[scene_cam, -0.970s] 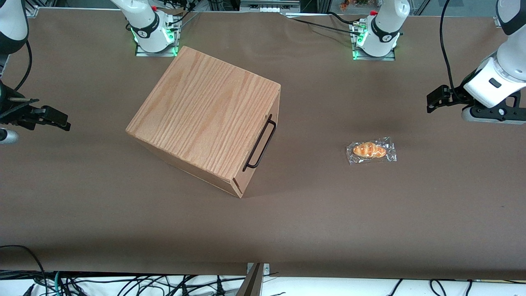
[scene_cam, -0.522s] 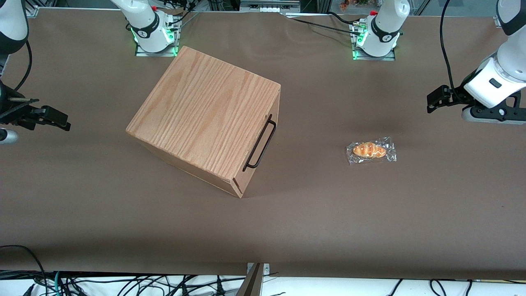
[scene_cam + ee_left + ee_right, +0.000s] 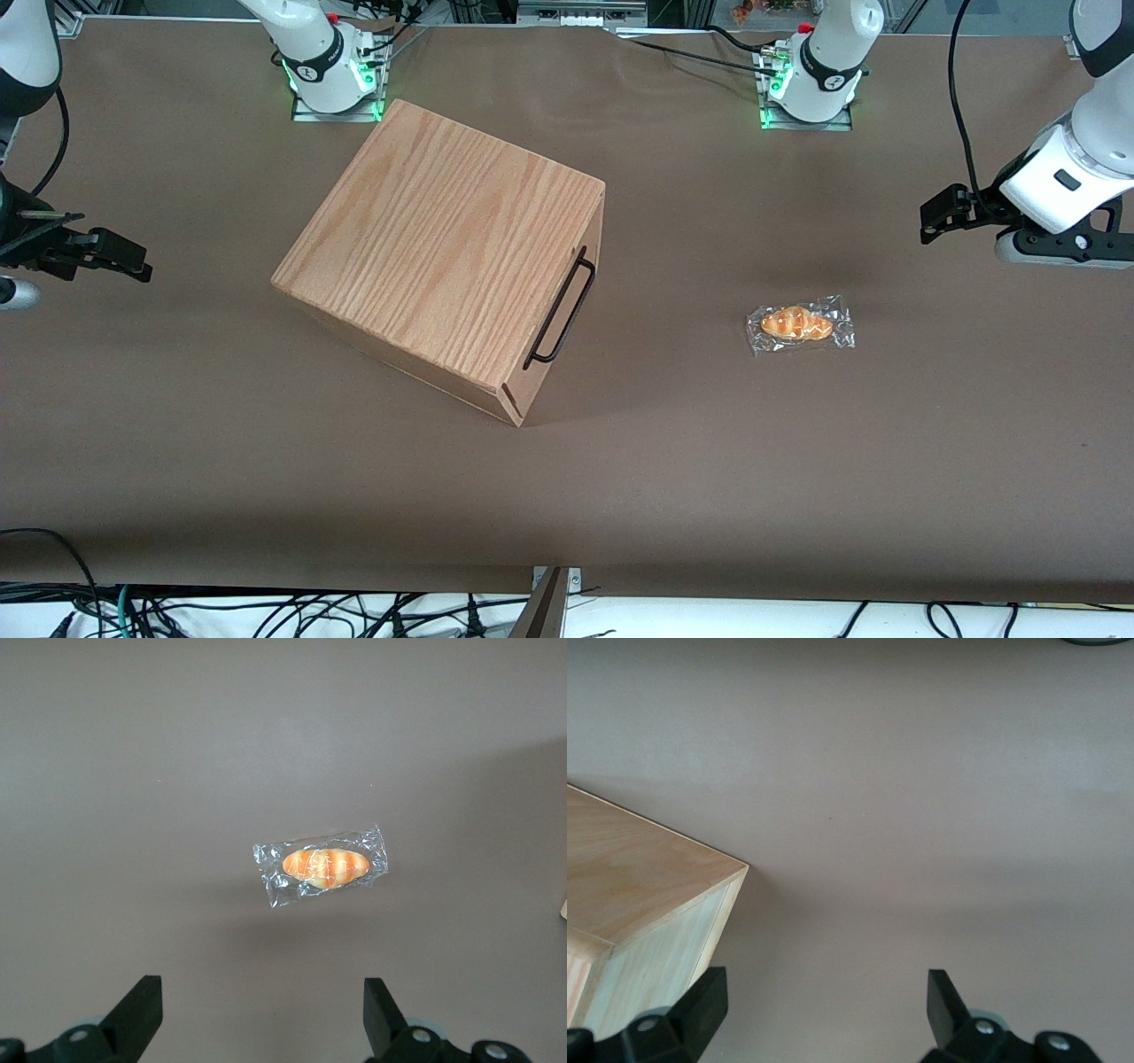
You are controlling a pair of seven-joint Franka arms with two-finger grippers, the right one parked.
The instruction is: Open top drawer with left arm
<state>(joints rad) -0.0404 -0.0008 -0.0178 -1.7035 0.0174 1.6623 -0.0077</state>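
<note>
Table (image 3: 673, 496), brown, bare over most of its surface. Cabinet (image 3: 443, 257) is the landmark: wooden cube set at an angle, broad wood-grain top panel up, its front turned toward the working arm's end of the table. Top drawer (image 3: 567, 306) sits flush at the top of that front, shut; only a thin strip of its face shows under the panel's edge. Left arm (image 3: 1076, 168) hangs well clear of the cabinet, out at its own end of the table and raised above the surface. Gripper (image 3: 941, 213) at its tip points down at the table, jaws wide apart and holding nothing; in the wrist view the two fingers (image 3: 142, 1005) stand far apart over open table. Wrapped bread roll (image 3: 800, 324) lies flat on the table between cabinet and gripper, nearer the gripper. Handle (image 3: 562, 309), thin black wire U, runs along the drawer front and stands a little proud of it. Risks, as I judge them: the reach has not begun; a low approach could sweep the roll along. The wire is thin and skewed, so misaligned jaws could close beside it or slip off. A pull off the drawer's axis may drag the whole cabinet instead of sliding the drawer.
</note>
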